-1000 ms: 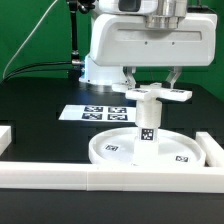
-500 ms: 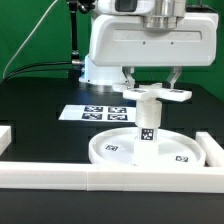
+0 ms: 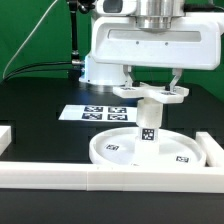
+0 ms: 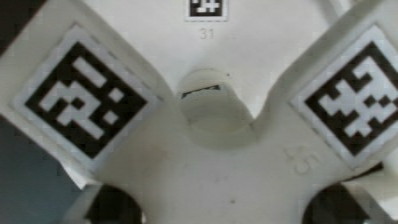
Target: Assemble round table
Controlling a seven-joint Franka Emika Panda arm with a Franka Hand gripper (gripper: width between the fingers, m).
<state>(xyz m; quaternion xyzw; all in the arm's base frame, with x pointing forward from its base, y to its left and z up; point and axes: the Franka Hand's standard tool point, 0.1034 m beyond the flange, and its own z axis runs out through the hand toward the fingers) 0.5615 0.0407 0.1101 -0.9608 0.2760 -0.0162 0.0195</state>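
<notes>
The large round rimmed disc (image 3: 112, 150) lies flat on the black table. The short tagged post (image 3: 148, 124) stands upright in its middle. The four-armed cross piece (image 3: 152, 94) sits on top of the post. My gripper (image 3: 153, 78) comes down from above and is shut on the cross piece, one finger on each side. In the wrist view the cross piece (image 4: 214, 120) fills the picture with its tagged arms, and the gripper (image 4: 228, 206) grips its hub, with dark fingers (image 4: 118, 206) at the sides. The post is partly hidden there.
The marker board (image 3: 95, 113) lies behind the disc. A long white border rail (image 3: 110, 178) runs across the front, with short rails at the exterior view's left (image 3: 4, 134) and right (image 3: 213, 150). The arm's white base (image 3: 100, 68) stands behind.
My gripper has turned a little with the cross piece in it, so its arms point at a slightly different angle. The disc and post have stayed in place.
</notes>
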